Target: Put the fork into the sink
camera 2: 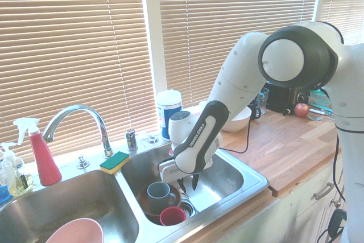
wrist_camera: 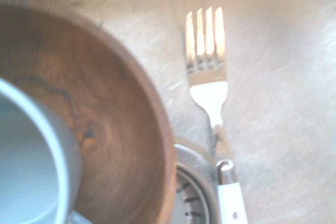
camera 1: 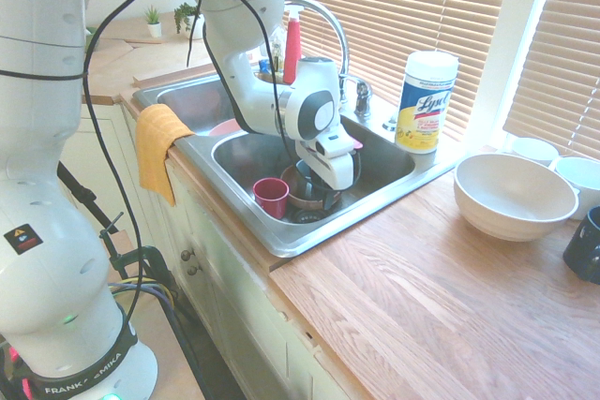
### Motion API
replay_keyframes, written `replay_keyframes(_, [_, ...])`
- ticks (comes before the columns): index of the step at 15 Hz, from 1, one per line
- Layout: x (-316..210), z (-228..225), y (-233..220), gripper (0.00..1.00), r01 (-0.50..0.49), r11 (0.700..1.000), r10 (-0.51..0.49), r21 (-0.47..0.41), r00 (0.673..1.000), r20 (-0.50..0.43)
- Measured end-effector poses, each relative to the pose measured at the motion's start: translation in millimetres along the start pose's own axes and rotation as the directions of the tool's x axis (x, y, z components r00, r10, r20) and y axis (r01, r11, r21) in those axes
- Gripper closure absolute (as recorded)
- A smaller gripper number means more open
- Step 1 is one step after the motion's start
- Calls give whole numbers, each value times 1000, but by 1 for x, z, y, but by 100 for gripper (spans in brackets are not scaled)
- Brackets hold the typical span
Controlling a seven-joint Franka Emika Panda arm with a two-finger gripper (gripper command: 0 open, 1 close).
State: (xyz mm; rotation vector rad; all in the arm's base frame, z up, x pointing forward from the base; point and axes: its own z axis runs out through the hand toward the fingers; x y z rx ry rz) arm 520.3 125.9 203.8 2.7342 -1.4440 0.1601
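Note:
The fork [wrist_camera: 210, 77] shows only in the wrist view: silver tines and a white handle. It stretches over the steel floor of the sink [camera 1: 309, 236], with its handle passing the drain [wrist_camera: 191, 192]. My gripper [camera 2: 189, 186] hangs low inside the right basin [camera 2: 233, 169], pointing down beside a wooden bowl [camera 2: 149, 204] that holds a grey-blue mug [camera 2: 159, 194]. From the first exterior view the gripper [camera 1: 323, 196] hides the fork. Neither exterior view shows whether the fork is held or lying free.
A small red cup [camera 1: 271, 196] stands in the same basin by the bowl. The faucet [camera 2: 74, 115], a sponge [camera 2: 115, 162] and a red spray bottle [camera 2: 41, 152] line the back rim. A Lysol tub [camera 1: 427, 100] stands on the sink's back rim and a white bowl [camera 1: 514, 194] on the wooden counter.

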Motion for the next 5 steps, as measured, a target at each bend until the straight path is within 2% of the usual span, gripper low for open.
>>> replay_keyframes(2, [4, -23, 3, 0, -6, 1000, 6, 30, 1000, -10])
replay_keyframes(5, [11, -80, 8, 0, -10, 997, 12, 71, 1000, -29])
